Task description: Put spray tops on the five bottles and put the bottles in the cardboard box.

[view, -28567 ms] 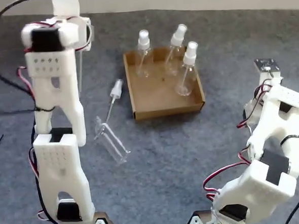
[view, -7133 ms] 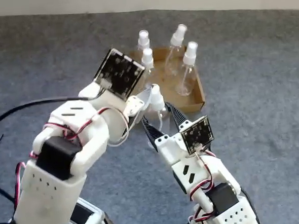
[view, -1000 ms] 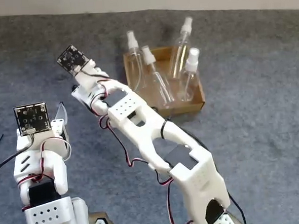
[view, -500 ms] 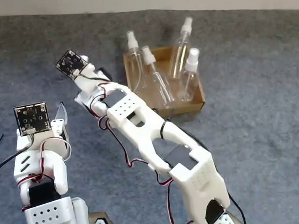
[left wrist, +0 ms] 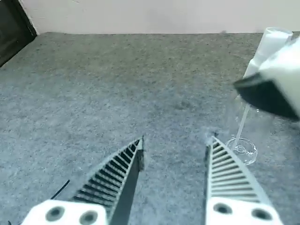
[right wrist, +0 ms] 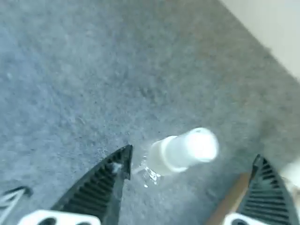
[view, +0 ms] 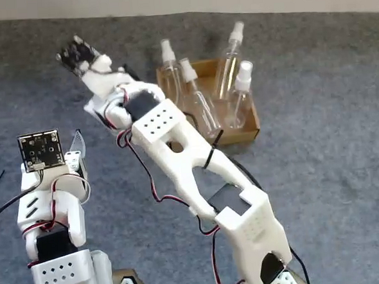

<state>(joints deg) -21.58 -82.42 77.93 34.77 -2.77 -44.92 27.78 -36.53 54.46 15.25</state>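
The cardboard box (view: 240,134) sits at the back of the grey carpet. Several clear bottles with white spray tops (view: 240,87) stand in it, and the leftmost (view: 169,66) is by its left wall. Another clear bottle (right wrist: 185,150) with a white spray top stands on the carpet. My right gripper (right wrist: 192,176) is open above it, one finger on each side and not touching. In the left wrist view this bottle (left wrist: 243,140) stands beside my open left gripper (left wrist: 177,140), partly behind the right arm's hand (left wrist: 276,79). In the high view the right arm (view: 177,143) covers it.
The right arm stretches from the front edge diagonally to the far left, crossing in front of the box's left corner. The left arm (view: 52,208) stands at the front left. A pale wall borders the carpet at the back.
The right arm's wrist has lifted and swung toward the far left over the last second. The left arm and the bottles in the box have not moved.
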